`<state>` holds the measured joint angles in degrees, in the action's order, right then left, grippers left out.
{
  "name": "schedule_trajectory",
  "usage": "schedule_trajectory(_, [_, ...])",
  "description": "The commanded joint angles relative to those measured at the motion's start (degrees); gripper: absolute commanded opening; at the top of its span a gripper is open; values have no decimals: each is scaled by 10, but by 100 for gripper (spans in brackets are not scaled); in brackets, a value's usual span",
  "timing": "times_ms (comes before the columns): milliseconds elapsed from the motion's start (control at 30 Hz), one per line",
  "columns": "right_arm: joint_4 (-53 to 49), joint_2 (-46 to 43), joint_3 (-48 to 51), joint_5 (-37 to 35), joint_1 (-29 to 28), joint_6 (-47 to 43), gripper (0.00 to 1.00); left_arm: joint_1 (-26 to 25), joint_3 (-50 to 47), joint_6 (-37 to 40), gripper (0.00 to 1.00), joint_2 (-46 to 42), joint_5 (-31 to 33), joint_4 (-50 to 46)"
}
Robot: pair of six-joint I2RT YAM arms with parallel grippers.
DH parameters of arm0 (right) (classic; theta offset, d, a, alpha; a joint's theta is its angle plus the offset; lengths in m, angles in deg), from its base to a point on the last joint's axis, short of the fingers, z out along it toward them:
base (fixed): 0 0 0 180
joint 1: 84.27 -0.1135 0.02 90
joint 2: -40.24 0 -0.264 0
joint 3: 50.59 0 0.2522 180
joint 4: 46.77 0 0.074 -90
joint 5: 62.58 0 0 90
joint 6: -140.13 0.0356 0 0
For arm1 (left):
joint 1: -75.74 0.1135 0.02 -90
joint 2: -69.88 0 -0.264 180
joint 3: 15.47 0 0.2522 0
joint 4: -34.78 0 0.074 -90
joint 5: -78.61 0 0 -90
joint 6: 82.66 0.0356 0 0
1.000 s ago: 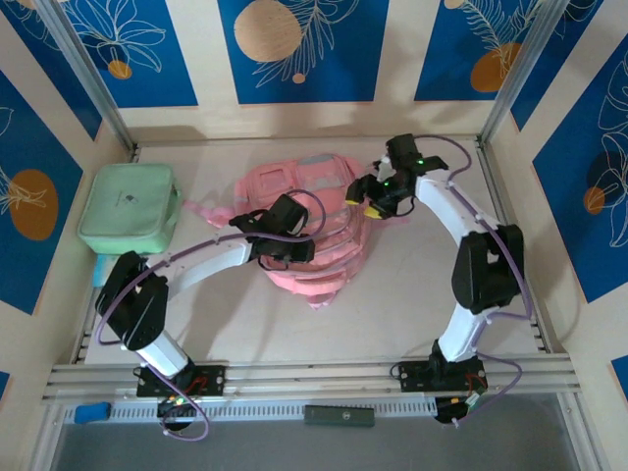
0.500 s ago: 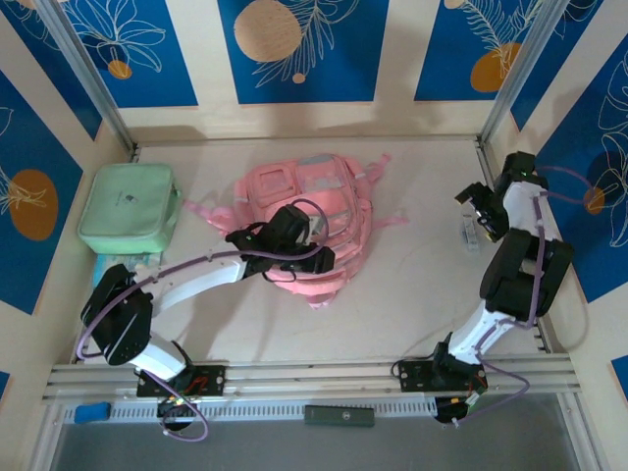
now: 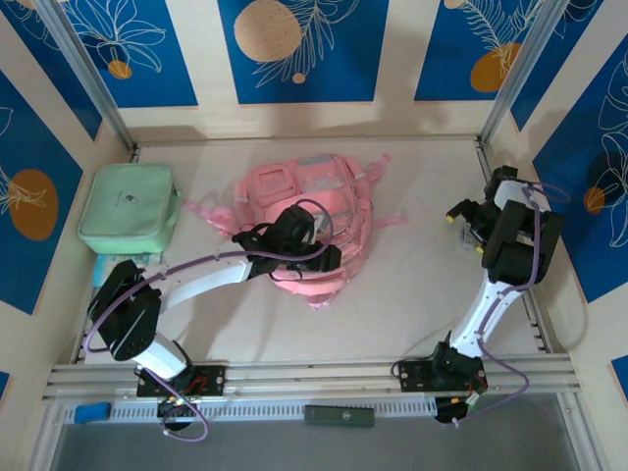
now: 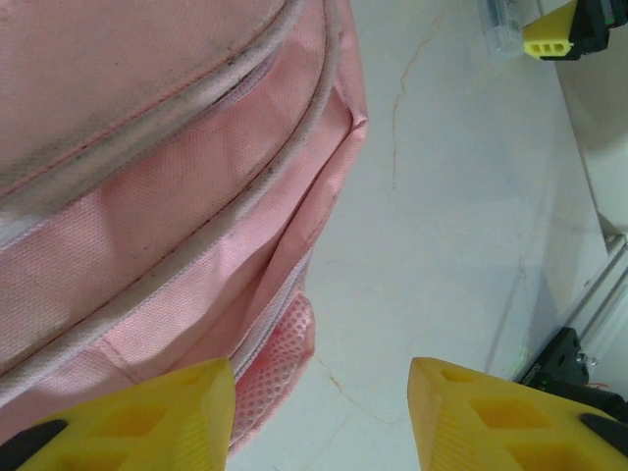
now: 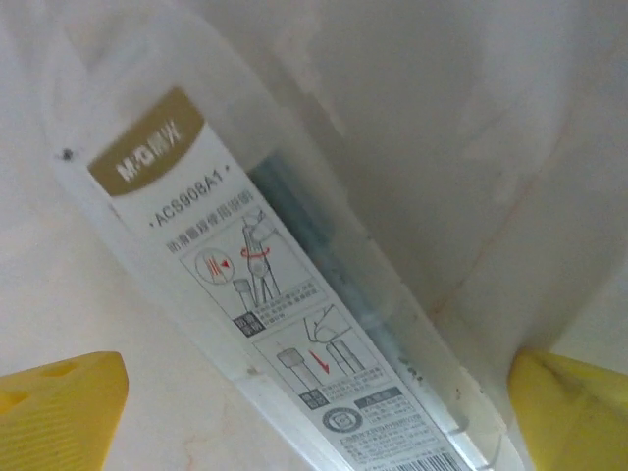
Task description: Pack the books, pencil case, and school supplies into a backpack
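Hovering our right gripper (image 5: 314, 410), spread wide, over a clear supply case (image 5: 285, 294), we next need a square pinch. Our left gripper (image 4: 319, 412) gapes empty at the backpack (image 4: 147, 196).

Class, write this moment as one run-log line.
left end effector: open at backpack edge | right end effector: open over clear stationery pack | nothing held

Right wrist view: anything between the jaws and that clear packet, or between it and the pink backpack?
Nothing visible. The right gripper holds its jaws open over the clear packet, and bare table lies between it and the backpack. The left gripper sits at the backpack's near edge.
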<state>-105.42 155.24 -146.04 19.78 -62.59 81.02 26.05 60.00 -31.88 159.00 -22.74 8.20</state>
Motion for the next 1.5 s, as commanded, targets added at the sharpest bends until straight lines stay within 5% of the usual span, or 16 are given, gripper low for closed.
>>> schedule_trajectory(0, [-14,-37,23,22,-38,-1,99,-3,33,43,51,-3,32,-38])
schedule_trajectory(367, [-62,12,-18,-38,-26,-55,78,2,119,204,58,8,110,-151])
schedule_trajectory(567, [-61,44,-46,-25,-31,-46,81,6,195,305,64,57,145,-221])
schedule_trajectory(900, [-41,31,-25,14,-31,-33,41,7,237,407,73,107,161,-257])
schedule_trajectory(1033, [-25,-2,4,44,-33,-30,32,8,246,438,80,127,163,-269])
schedule_trajectory(1267, [-1,-84,64,93,-48,-14,26,12,275,451,80,168,197,-250])
schedule_trajectory(1467, [3,-145,90,121,-77,-6,23,31,293,456,70,182,226,-244])
